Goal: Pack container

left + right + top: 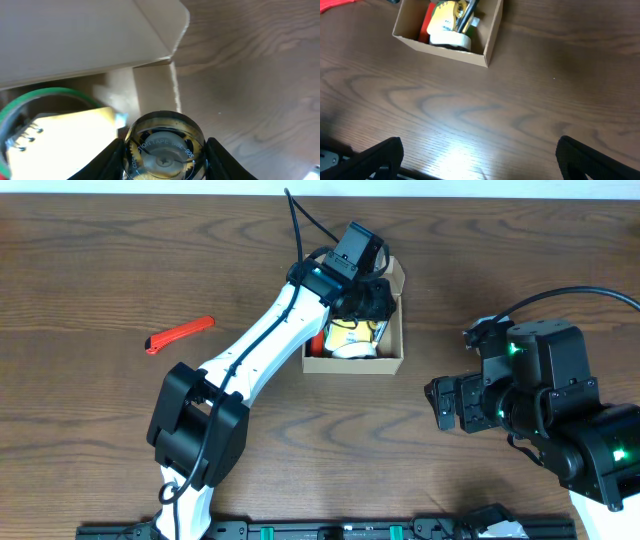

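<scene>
The container, a tan cardboard box (355, 364) with its lid flap open, sits at the table's centre back. It also shows in the right wrist view (440, 50) and in the left wrist view (152, 85). Inside lie a yellow spiral notebook (65, 140), a white tape roll (451, 39), a green ring (45, 94) and something red (424, 31). My left gripper (368, 300) is over the box's far right corner, shut on a round clear correction tape dispenser (165, 145). My right gripper (480, 160) is open and empty, high over the table, right of the box (445, 402).
A red cutter (180, 334) lies on the table to the left of the box. The brown wooden table (110, 270) spreads all round. The left arm (270, 340) crosses from the front left to the box.
</scene>
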{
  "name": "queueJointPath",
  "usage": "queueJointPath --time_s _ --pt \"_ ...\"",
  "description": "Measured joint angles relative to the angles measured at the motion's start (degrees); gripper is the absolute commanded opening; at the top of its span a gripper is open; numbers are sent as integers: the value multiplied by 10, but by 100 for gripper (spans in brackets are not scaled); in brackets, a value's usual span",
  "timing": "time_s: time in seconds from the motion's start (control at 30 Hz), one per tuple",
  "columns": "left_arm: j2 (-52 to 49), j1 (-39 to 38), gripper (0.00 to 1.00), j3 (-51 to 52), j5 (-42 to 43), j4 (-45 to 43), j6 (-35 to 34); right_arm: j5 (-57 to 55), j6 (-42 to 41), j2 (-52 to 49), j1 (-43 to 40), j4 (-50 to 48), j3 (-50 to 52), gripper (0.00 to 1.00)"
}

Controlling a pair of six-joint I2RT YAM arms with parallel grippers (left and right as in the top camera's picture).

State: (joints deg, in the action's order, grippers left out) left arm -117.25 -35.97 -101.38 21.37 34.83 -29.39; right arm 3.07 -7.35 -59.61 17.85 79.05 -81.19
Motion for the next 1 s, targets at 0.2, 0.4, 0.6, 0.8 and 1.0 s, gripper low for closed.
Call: queueJointPath --time_s 0.2,0.4,0.6,0.8,1.0 --pt "0 -1 58 0 19 -9 -16 0 0 0 0 0 0 99" --pt "0 -1 67 0 23 -12 -22 0 0 0 0 0 0 99" --pt "0 11 68 -8 12 27 -14 0 0 0 0 0 0 99" --pt "58 82 72 -10 -80 136 -14 0 0 0 0 0 0 99" --pt "138 197 76 -22 -198 213 21 0 0 0 0 0 0 99"
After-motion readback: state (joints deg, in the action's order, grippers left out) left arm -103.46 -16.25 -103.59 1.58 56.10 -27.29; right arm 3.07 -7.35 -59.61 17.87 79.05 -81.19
